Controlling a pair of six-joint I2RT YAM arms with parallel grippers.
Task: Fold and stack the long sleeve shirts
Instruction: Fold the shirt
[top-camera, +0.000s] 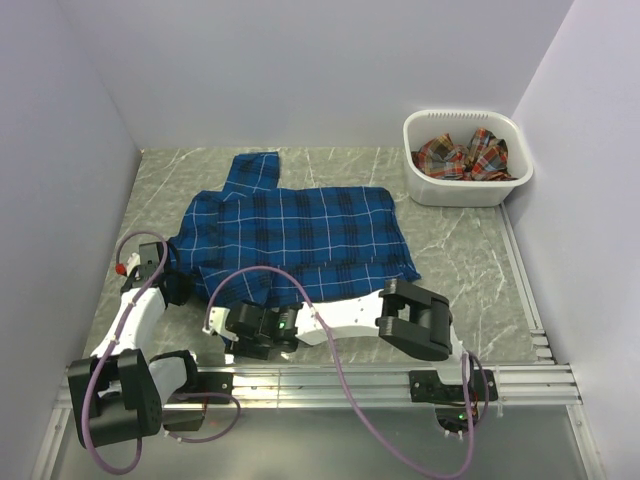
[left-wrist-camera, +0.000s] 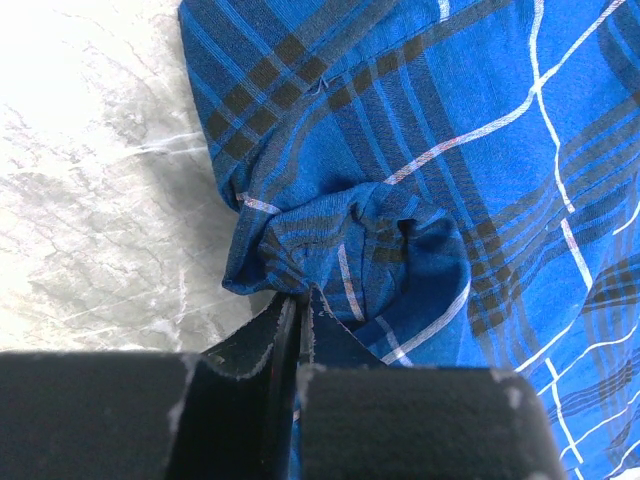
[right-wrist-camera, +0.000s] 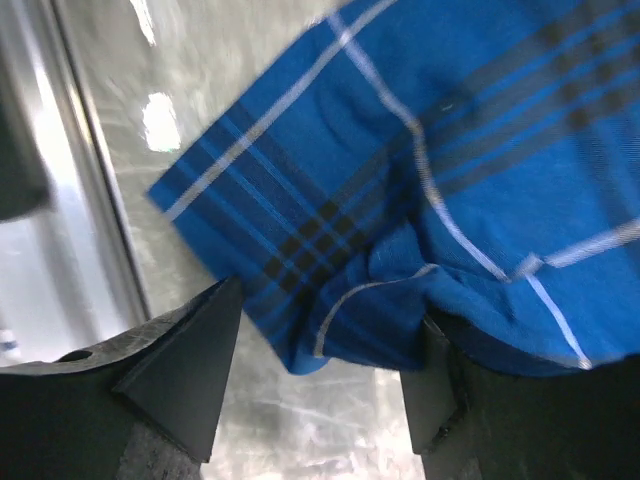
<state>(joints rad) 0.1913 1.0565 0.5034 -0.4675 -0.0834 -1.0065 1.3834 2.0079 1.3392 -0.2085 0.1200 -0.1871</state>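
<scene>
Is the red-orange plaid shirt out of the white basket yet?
No, the red-orange plaid shirt lies bunched inside the white basket.

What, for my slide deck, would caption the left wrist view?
Left gripper shut on a bunched edge of the blue plaid shirt, which lies on the marbled table.

The royal blue plaid cloth shirt (top-camera: 300, 235) is soft, matt woven fabric, creased where it bunches, and the red-orange plaid cloth shirt (top-camera: 462, 157) at the far right shows the same dull weave inside a smooth, faintly glossy white plastic basket (top-camera: 470, 192). The grey marble-patterned tabletop (top-camera: 460, 270) is smooth with a slight sheen, while the grooved silver metal rail (top-camera: 380, 385) along the near edge looks brushed and brighter. The black fingers (left-wrist-camera: 250, 350) of the left gripper (left-wrist-camera: 300, 315) look like matt hard plastic, scuffed pale at the edges.
</scene>
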